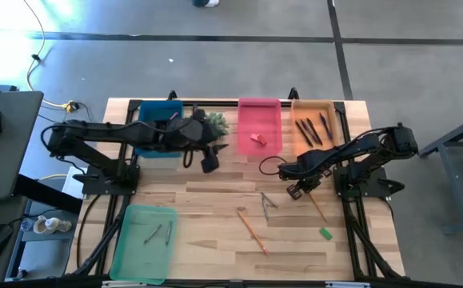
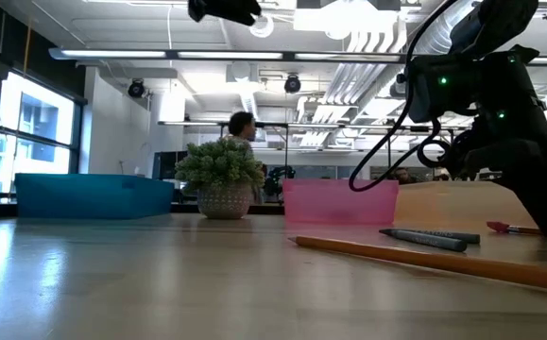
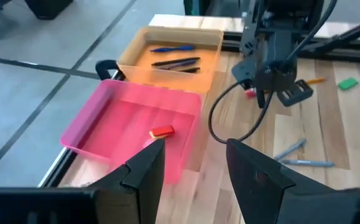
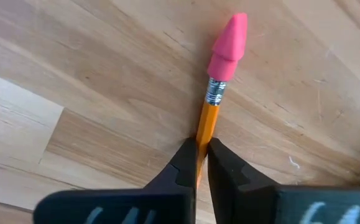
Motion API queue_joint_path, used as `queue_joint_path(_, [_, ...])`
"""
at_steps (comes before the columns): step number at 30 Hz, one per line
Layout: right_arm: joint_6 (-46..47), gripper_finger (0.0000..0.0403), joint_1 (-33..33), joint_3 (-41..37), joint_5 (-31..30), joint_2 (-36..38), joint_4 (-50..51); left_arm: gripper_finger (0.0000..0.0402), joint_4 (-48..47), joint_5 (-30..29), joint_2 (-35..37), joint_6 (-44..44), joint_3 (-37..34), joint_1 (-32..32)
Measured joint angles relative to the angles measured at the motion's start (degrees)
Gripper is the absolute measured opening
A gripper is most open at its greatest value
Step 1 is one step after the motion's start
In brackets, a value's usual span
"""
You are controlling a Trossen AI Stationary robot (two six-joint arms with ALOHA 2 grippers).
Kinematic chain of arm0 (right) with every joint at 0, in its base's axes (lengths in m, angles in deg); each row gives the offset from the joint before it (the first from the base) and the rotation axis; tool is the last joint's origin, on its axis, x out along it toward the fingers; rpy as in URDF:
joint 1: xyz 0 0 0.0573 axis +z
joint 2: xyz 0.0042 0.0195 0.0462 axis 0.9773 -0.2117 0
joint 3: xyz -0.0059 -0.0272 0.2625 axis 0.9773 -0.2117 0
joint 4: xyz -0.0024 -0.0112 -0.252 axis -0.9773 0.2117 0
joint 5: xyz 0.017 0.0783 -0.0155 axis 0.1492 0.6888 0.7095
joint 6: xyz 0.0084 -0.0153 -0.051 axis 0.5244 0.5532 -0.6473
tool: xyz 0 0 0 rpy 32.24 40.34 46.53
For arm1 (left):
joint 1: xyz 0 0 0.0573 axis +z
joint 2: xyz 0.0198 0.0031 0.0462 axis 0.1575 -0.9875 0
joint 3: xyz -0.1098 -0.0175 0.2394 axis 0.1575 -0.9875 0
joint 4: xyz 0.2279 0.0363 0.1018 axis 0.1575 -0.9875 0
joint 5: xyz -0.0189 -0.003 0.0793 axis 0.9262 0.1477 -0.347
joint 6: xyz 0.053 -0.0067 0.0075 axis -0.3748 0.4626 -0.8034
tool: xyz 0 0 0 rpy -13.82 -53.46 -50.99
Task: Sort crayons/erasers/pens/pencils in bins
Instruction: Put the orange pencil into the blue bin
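My right gripper (image 4: 201, 155) points down at the table's right side, shut on an orange pencil (image 1: 317, 208) with a pink eraser cap (image 4: 229, 38). My left gripper (image 3: 195, 168) hangs open and holds nothing, above the table beside the pink bin (image 3: 127, 127), which holds a red eraser (image 3: 162, 131). Several dark pens lie in the orange bin (image 1: 315, 128). The green bin (image 1: 143, 240) at the near left holds two crayons. The blue bin (image 1: 157, 128) stands at the far left. My right gripper pinches the pencil's orange shaft (image 4: 203, 134) between its two fingertips, a short way behind the metal band and pink cap. The fingers come from above, pointing down, across the pencil. The pencil lies about level at the table top; whether it is lifted, I cannot tell.
A second orange pencil (image 1: 251, 230), two grey sticks (image 1: 267, 204) and a green eraser (image 1: 325, 234) lie loose on the wood near the front. A small potted plant (image 1: 213, 124) stands between the blue and pink bins. A person shows in the room beyond the table (image 2: 243, 125).
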Motion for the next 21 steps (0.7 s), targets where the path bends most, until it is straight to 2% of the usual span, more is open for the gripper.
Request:
queue_joint_path(6, [-1.1,0.0002,0.0,0.0,0.0,0.0,-0.1,0.0158,-7.0,-0.4,3.2,4.3,-0.1,0.0])
queue_joint_path(9, [-1.1,0.0001,0.0,0.0,0.1,0.0,-0.1,0.0158,-7.4,-0.5,4.0,6.7,-2.8,-0.1])
queue_joint_path(13, [-1.1,0.0001,0.1,-0.1,0.5,1.4,-0.5,0.0158,-4.2,1.0,4.0,9.8,-8.7,-0.2])
queue_joint_path(21, [-0.1,0.0000,0.1,-0.1,1.1,5.4,-8.1,0.0158,12.1,7.6,4.0,15.7,-19.9,-0.1])
